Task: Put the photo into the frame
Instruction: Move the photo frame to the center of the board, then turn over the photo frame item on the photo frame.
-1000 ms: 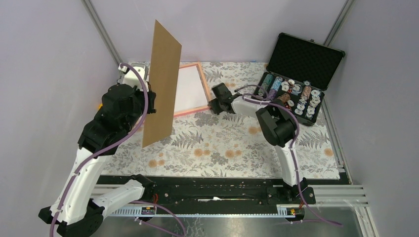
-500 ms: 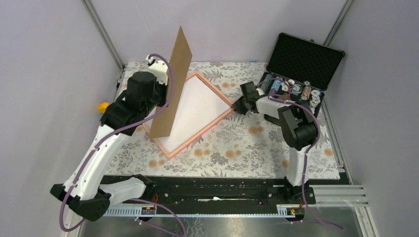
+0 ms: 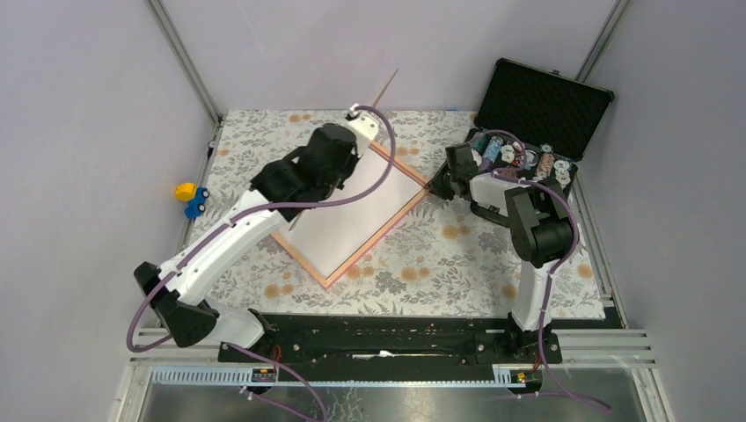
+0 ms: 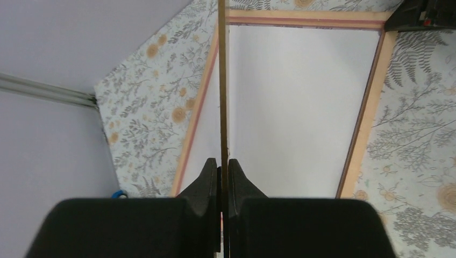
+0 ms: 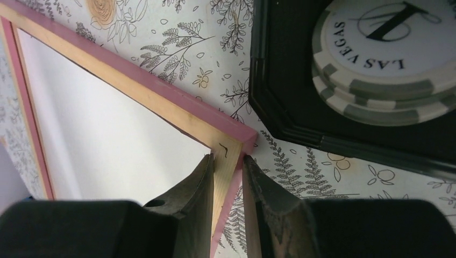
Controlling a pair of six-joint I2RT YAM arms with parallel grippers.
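Note:
The salmon-pink frame (image 3: 378, 236) lies flat on the floral table, turned like a diamond. A plain white surface (image 3: 352, 220) fills it; no mountain print shows, so the photo's face is hidden or out of view. My left gripper (image 4: 223, 164) is shut on the brown backing board (image 4: 222, 80) and holds it upright, edge-on, above the frame (image 4: 371, 107). In the top view the board's top edge (image 3: 388, 83) shows as a thin line. My right gripper (image 3: 435, 186) is at the frame's right corner, its jaws shut (image 5: 227, 161) on the corner rail (image 5: 161, 102).
An open black case (image 3: 541, 101) of poker chips (image 3: 528, 167) stands right beside the right gripper; its rim (image 5: 279, 80) and a Las Vegas chip (image 5: 384, 54) show close to the frame's corner. A yellow and blue toy (image 3: 189, 198) lies at the table's left edge.
My left arm has swung right and outward with the board, now edge-on over the frame. The frame has turned and slid right with my right gripper on its corner.

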